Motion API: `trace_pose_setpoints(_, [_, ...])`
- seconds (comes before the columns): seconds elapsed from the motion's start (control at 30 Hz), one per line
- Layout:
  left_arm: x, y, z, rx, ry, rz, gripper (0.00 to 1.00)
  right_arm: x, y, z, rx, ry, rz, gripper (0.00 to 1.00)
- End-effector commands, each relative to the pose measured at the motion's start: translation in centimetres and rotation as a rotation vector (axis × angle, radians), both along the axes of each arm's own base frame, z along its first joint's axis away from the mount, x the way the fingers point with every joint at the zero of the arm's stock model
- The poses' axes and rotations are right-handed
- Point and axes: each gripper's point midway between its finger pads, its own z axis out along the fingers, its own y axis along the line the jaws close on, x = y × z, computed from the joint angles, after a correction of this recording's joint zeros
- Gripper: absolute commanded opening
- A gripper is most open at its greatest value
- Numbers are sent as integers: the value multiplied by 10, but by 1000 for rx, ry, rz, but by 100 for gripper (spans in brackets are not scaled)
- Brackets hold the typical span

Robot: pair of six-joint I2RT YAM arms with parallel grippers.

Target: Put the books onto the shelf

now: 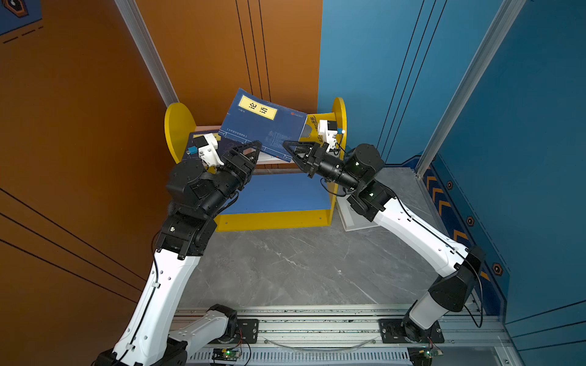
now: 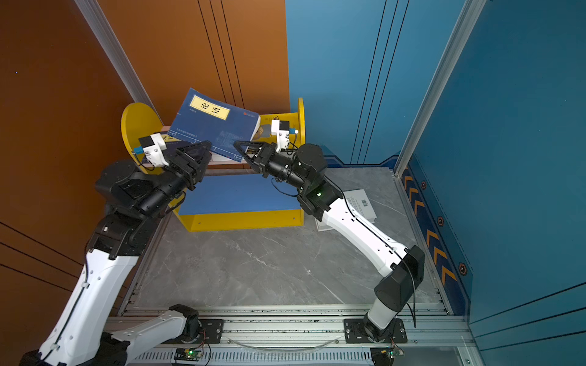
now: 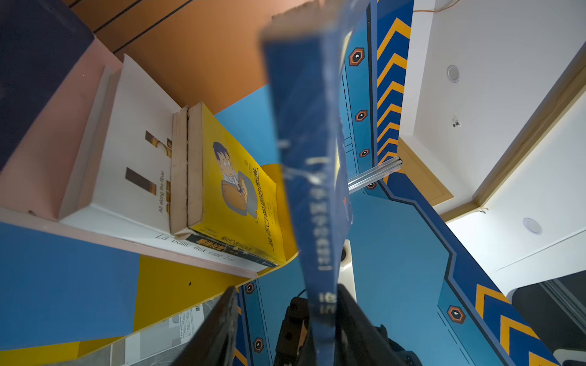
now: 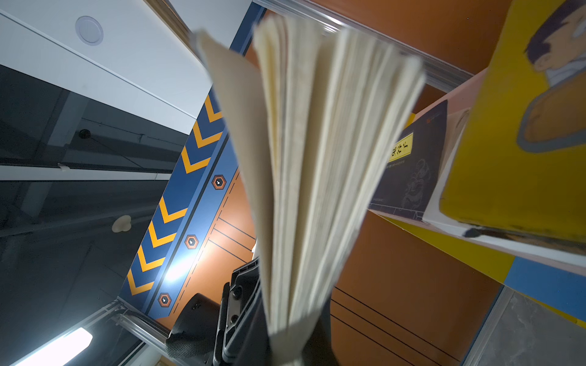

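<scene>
Held book: navy paperback with a yellow title label, in the air over the shelf's upper tier. It is tilted, cover up, label end toward the back wall. Whether its lower edge touches the board I cannot tell.
Right pincer: mine, clamped on the book's lower edge at the page side. In the right wrist view the cream pages fan up from between my jaws.
Left pincer: mine, at the same lower edge on the spine side, jaws part-way apart around the spine. One finger lies against the spine, the other finger stands clear of it.
Shelf: small two-tier bookshelf with yellow round-topped side panels, pink upper board and blue lower board. It stands at the back edge of the table.
Pink board, left end: second navy paperback with a yellow label.
Pink board, right end: white paperback with brown blocks, and a yellow paperback with a cartoon man lying on its cover.
Off the shelf: white paperback showing a barcode, flat on the grey marbled table. It is just beside the shelf's right front corner and partly under my right arm.
</scene>
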Motion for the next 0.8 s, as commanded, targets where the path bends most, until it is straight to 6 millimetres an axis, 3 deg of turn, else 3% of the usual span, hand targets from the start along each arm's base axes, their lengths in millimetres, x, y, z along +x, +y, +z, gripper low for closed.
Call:
trace_pose_setpoints(0.0, [-7,-3,17,-5,-56,-16,36,-20,-7,39,64,-108,24,8])
trace_pose_setpoints(0.17, [-14,5,21,26,-93,55,7,-17,-3,39,51,-115,13,9])
trace_pose_setpoints(0.23, [-17,9,23,27,-104,82,1,-15,0,39,45,-113,5,13])
trace_pose_setpoints(0.4, [-17,30,29,17,-116,193,0,-3,1,36,-2,-129,-69,40])
trace_pose_setpoints(0.57, [-1,52,30,-29,-86,270,0,5,-17,32,-106,-193,-215,55])
trace_pose_setpoints(0.77, [11,87,23,-81,-37,354,0,2,-53,35,-225,-313,-413,64])
